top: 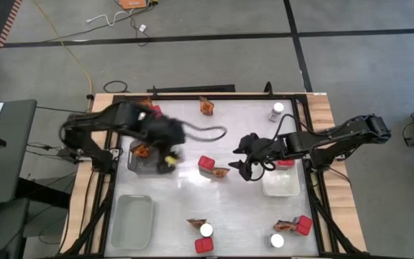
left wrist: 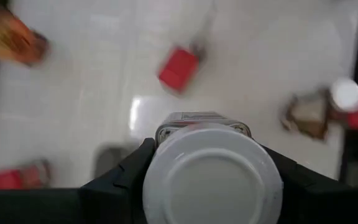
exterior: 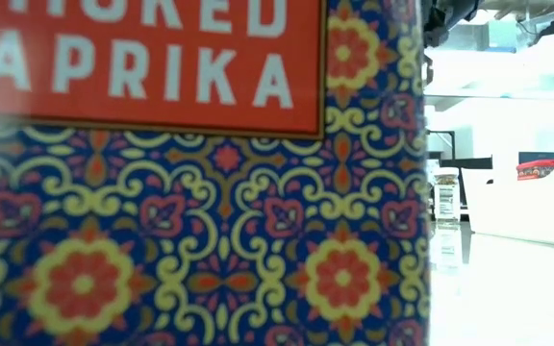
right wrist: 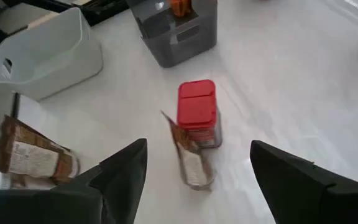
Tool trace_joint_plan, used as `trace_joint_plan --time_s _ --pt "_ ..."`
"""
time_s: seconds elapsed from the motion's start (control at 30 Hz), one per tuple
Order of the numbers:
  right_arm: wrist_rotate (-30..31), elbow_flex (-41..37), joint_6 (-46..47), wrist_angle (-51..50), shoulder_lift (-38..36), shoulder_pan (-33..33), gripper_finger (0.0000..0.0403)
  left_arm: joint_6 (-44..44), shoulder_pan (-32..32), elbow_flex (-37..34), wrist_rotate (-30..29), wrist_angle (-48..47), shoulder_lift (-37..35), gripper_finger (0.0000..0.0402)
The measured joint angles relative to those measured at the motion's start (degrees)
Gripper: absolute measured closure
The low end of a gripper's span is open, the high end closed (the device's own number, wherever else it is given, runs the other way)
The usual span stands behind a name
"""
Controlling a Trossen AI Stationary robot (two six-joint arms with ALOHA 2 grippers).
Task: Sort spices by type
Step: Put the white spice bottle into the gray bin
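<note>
A white-lidded jar (left wrist: pixel 211 177) sits clamped in my left gripper (left wrist: pixel 207 180), above the grey tray (top: pixel 141 164); it feels hard and likely slick. My right gripper (right wrist: pixel 197 171) hangs open over a red box (right wrist: pixel 197 112) and a crinkly packet (right wrist: pixel 188 155) mid-table; I'd pinch the stiff box's sides.

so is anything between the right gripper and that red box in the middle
Nothing visible blocks it. The right gripper is open and points at the red-lidded box across bare table. An orange-brown packet leans against the box's near side, so closing on the box may catch the packet too.
</note>
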Motion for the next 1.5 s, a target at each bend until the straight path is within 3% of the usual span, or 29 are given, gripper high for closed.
trace_joint_plan --time_s 0.2,0.37,0.6,0.87,1.17,1.5 --pt "0.0 0.0 6.7 4.2 0.0 1.2 0.0092 -13.5 -10.4 -15.6 -5.2 2.3 -11.8 0.0200" --pt "0.0 0.0 12.2 6.9 0.0 1.3 0.0092 -29.9 -21.9 -29.3 -5.6 8.4 -20.8 0.0200" --pt "0.1 0.0 12.8 9.3 0.0 1.7 0.0092 -46.1 -39.2 -41.5 -7.3 17.0 -24.7 0.0200" --pt "0.2 0.0 12.8 11.5 0.6 3.3 0.0092 -46.8 -47.4 -50.1 -7.8 17.5 -22.3 0.0200" --pt "0.2 0.0 12.9 11.5 0.6 6.3 0.0092 -44.9 -48.7 -59.9 -3.8 25.6 -22.8 0.0200" --pt "0.2 0.0 14.3 11.6 0.6 8.7 0.0092 -44.2 -51.2 -66.1 -5.2 32.8 -22.7 0.0200"
